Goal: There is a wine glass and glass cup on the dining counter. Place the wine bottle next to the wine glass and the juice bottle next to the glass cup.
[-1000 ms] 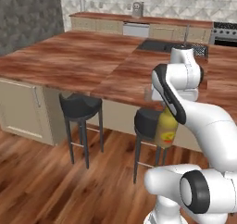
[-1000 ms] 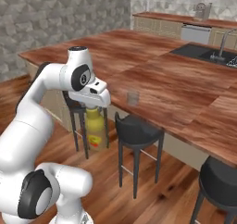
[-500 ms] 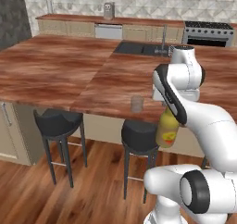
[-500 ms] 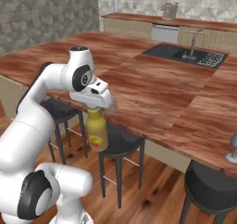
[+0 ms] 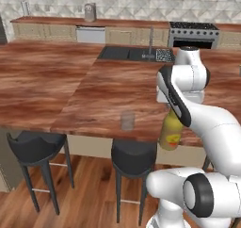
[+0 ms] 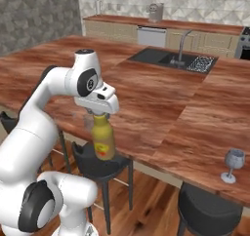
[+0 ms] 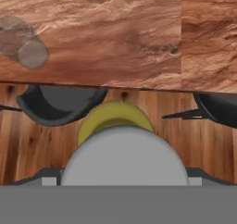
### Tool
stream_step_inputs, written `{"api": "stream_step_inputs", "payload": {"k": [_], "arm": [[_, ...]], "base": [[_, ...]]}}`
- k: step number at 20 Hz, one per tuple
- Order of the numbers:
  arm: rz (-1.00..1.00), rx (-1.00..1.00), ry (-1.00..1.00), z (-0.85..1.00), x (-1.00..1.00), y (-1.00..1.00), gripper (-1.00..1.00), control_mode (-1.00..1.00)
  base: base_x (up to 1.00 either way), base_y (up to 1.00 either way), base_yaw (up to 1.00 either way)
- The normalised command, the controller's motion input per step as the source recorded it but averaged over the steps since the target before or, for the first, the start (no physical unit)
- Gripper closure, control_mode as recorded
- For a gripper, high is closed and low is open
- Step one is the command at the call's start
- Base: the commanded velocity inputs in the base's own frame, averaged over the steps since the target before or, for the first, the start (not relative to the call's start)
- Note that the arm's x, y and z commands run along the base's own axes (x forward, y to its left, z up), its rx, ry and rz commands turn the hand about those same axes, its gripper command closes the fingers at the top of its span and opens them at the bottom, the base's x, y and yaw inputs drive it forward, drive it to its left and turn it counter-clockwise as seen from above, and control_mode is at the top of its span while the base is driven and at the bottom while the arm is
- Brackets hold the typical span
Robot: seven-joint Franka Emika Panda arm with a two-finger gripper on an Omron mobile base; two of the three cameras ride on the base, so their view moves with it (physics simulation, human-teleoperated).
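One large reddish-brown worktop (image 5: pixel 70 85) with a dark inset sink (image 5: pixel 134 53) spans the room, and the white arm (image 6: pixel 44 108) hangs in front of its near edge, over the black stools (image 5: pixel 133 157). At the arm's end the hand (image 6: pixel 100 114) grips the neck of the juice bottle (image 6: pixel 102 137), a yellow bottle with a pale label marked in red, hanging upright above worktop level and off its edge, so the bottle is carried and not yet set down. Judging by this, the step in hand is bringing the juice bottle to the glass cup (image 5: pixel 127 120), which stands near the worktop's front edge, a little to the left of the bottle in the left base view. The next move calls for carrying the bottle in over the wood and lowering it just beside the cup without knocking it. Over on the right base view the wine glass (image 6: pixel 233 164) stands well apart near the same front edge, which the left base view leaves out of its picture. Looking down from the hand view, the bottle's grey cap and yellow shoulder fill the lower middle, with the cup faint at upper left on the wood (image 7: pixel 28 45)
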Motion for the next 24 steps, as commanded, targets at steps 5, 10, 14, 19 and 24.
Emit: {"api": "stream_step_inputs", "payload": {"k": [5,10,14,19,24], "arm": [[0.0,0.0,0.0,0.0,0.0,0.0,1.0,1.0],[0.0,0.0,0.0,0.0,0.0,0.0,1.0,1.0],[0.0,0.0,0.0,0.0,0.0,0.0,1.0,1.0],[0.0,0.0,0.0,0.0,0.0,0.0,1.0,1.0],[0.0,0.0,0.0,0.0,0.0,0.0,1.0,1.0]], "base": [[0.7,0.12,-0.15],[0.58,0.16,-0.12],[0.17,0.02,-0.04],[0.0,0.0,0.0],[0.0,0.0,0.0]]}}
